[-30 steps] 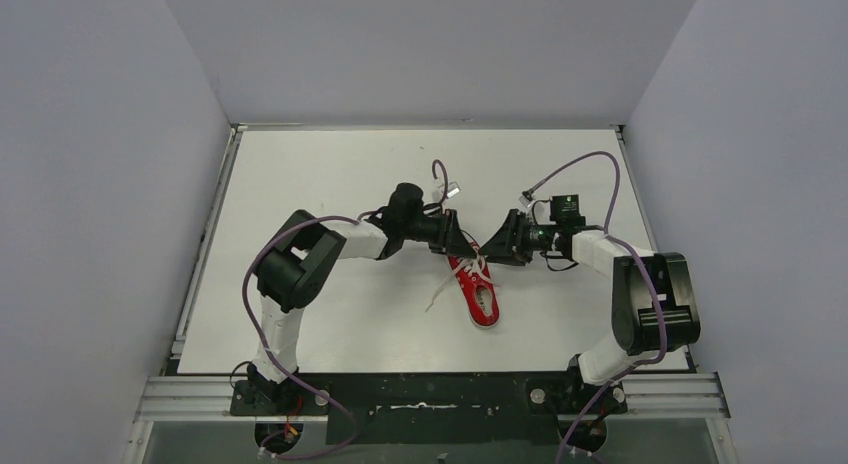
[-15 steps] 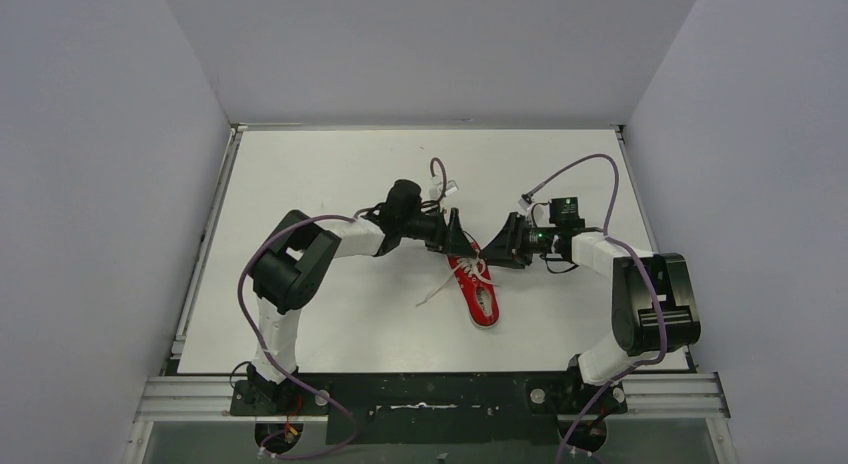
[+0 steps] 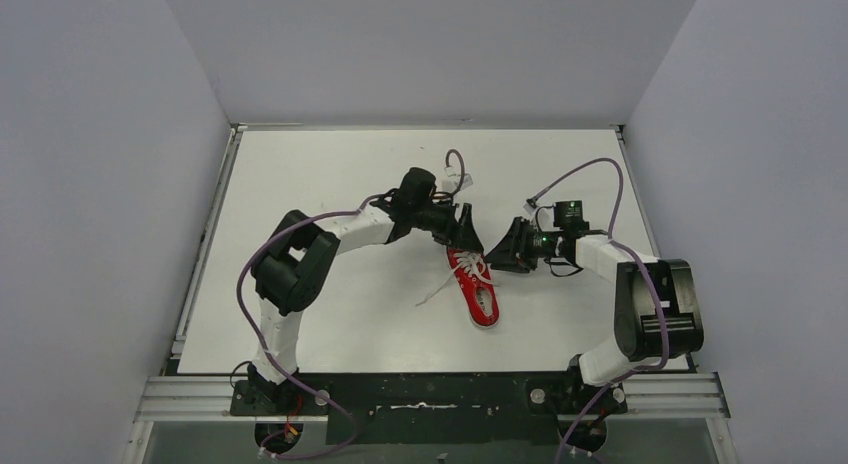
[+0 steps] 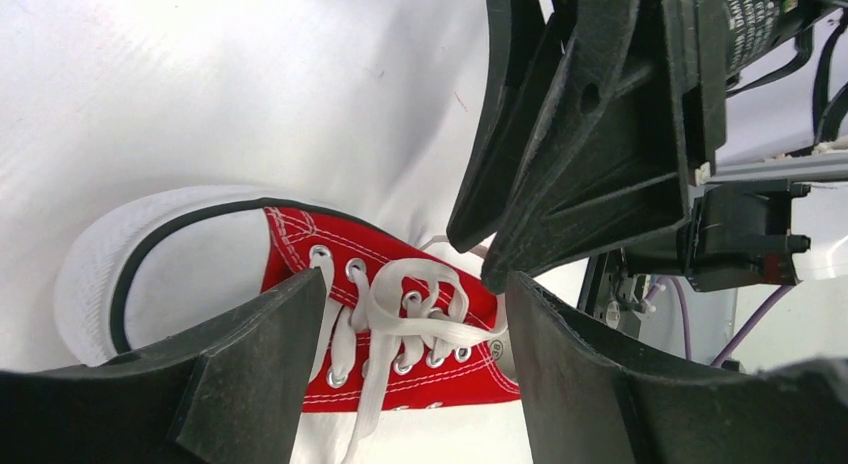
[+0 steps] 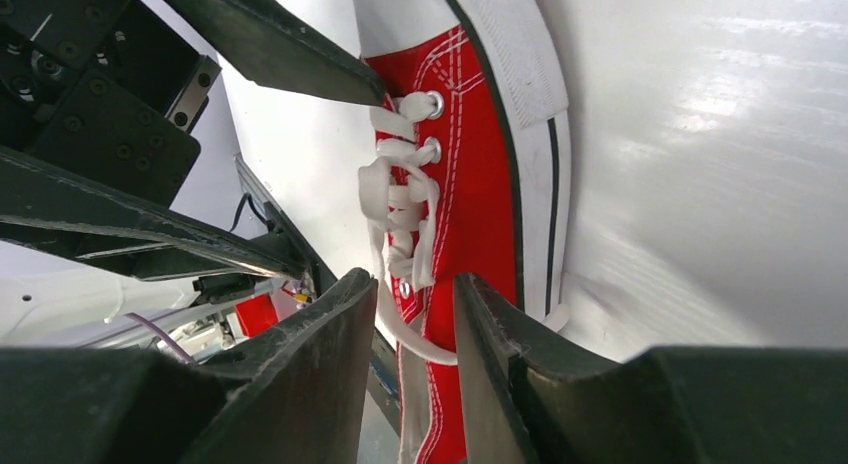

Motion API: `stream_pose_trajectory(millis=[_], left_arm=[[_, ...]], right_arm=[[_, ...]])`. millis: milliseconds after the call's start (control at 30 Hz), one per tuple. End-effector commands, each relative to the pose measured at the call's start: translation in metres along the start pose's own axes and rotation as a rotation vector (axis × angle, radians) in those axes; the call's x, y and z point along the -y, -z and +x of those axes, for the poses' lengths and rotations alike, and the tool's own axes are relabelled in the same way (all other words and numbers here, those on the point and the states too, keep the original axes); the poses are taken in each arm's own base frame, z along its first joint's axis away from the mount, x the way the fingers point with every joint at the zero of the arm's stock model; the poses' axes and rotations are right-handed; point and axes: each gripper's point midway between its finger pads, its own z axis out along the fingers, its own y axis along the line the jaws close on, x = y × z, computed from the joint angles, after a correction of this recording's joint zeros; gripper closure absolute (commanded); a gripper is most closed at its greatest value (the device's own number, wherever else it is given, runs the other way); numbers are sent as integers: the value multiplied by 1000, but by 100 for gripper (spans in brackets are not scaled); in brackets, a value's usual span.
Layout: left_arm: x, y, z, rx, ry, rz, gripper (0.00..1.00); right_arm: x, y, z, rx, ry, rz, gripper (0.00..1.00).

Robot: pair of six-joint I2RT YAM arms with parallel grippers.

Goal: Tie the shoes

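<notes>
The red sneaker [image 3: 476, 289] lies on the table [image 3: 330, 174], long axis near-to-far, toe away from the arm bases and angled slightly left. Above its toe the left gripper [image 3: 470, 236] is spread wide, holding nothing. Just right of the toe, the right gripper [image 3: 492, 258] is narrowly parted around a white lace [image 5: 395, 309]
</notes>
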Motion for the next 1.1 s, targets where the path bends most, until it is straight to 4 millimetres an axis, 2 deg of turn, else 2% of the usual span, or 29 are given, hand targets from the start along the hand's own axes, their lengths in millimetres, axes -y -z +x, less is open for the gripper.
stream_pose_trajectory(millis=[0,267,300,533,667,900,1067], left_arm=[[12,-5,-6,-24,-91,11,37],[12,-10,-5,-48,-97,22,58],[10,-10,0,-70,-79,14,59],[11,-6,2,-80,-76,13,83],[18,2,-6,-50,-83,20,96],[29,20,-30,46,-65,51,100],[32,29,-31,71,-47,58,100]], right_arm=[[-15,10,-2,37,90,-21,63],[-16,6,18,-25,257,76,58],[-15,4,22,-40,270,97,58],[-15,3,21,-32,348,154,60],[-15,4,19,-27,382,185,63],[-12,3,24,-37,386,191,77],[-7,4,22,-30,381,228,88]])
